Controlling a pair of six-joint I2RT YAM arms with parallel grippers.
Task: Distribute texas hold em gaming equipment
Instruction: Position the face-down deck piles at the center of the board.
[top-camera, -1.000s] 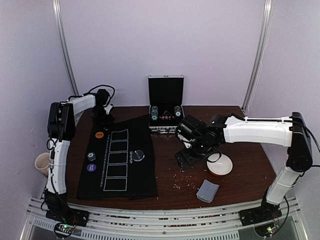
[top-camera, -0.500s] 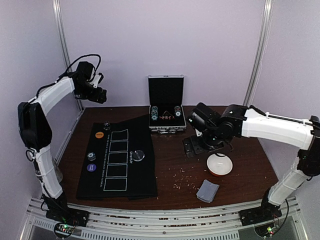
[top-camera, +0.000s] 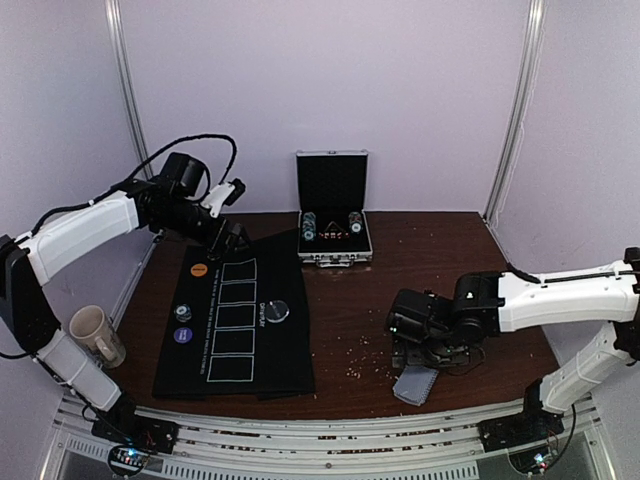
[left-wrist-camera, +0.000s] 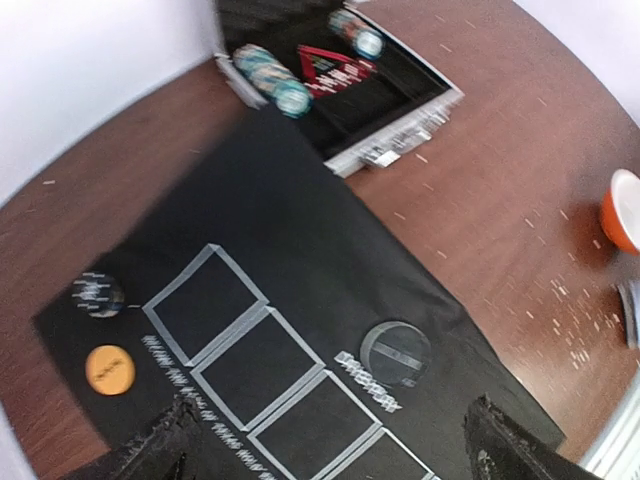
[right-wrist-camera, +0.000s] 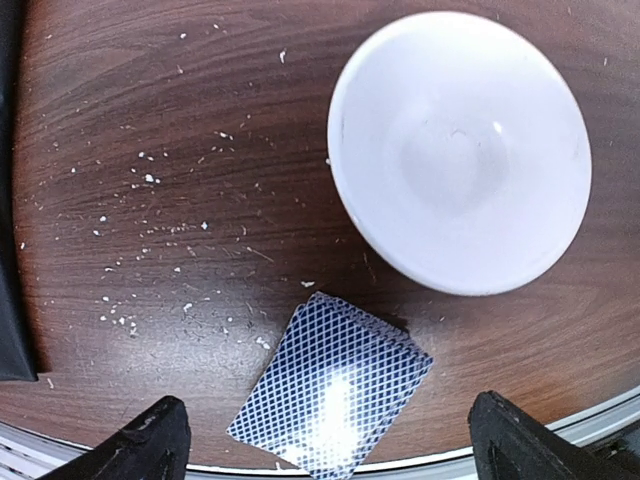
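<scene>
step: looks like card pickup. Buttons and chips sit on the black mat (top-camera: 235, 320); its 5 outlined boxes hold no cards.
card deck (right-wrist-camera: 330, 395): face-down stack, grey-blue backs, flat on the bench (top-camera: 340, 330) at the near right, just beside the white bowl (right-wrist-camera: 460, 150), not touching it as far as I can tell.
right gripper (right-wrist-camera: 330, 445): jaws spread wide, nothing in them, directly over the deck with 1 finger on each side of it.
right arm: reaches in low from the right, wrist pointing straight down at the bench.
next move: my guess is drop straight onto the deck and close across its short side. The stack is thin and flat on wood, so the fingertips need to get right down to the surface. The bowl is close on the far side.
left gripper (left-wrist-camera: 340, 455): released, wide apart, empty.
left arm: raised over the far left corner of the mat, camera looking down across it.
on mat: orange button (left-wrist-camera: 109, 369) and dark chip (left-wrist-camera: 98, 296) at the far left, dealer puck (left-wrist-camera: 396, 352) to the right of the boxes.
case (top-camera: 333, 235): open at the far edge, chip rolls inside.
</scene>
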